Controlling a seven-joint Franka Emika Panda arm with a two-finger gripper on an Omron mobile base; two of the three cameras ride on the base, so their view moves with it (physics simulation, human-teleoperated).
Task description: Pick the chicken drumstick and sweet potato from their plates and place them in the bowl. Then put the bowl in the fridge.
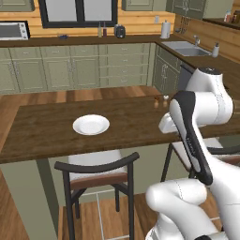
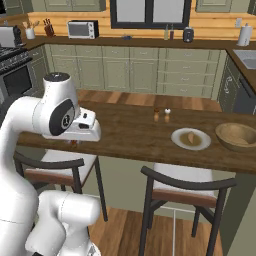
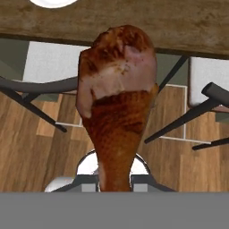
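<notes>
My gripper (image 3: 114, 180) is shut on the thin end of the dark reddish-brown chicken drumstick (image 3: 118, 103). It holds the drumstick over the near edge of the wooden island counter (image 3: 134, 22). In the right base view the gripper (image 2: 75, 141) hangs at the counter's front left edge. An empty white plate (image 1: 91, 124) lies on the counter. Further right, the other plate (image 2: 176, 135) carries the pale tan-orange sweet potato (image 2: 191, 138). The wooden bowl (image 2: 236, 136) stands just right of that plate. The fridge is out of view.
Two small shakers (image 2: 162, 115) stand mid-counter behind the plates. Dark-framed chairs (image 1: 96, 171) (image 2: 185, 187) (image 2: 55, 165) are tucked under the counter's near side. Cabinets, a microwave (image 2: 82, 29) and a sink (image 1: 185, 47) line the far walls.
</notes>
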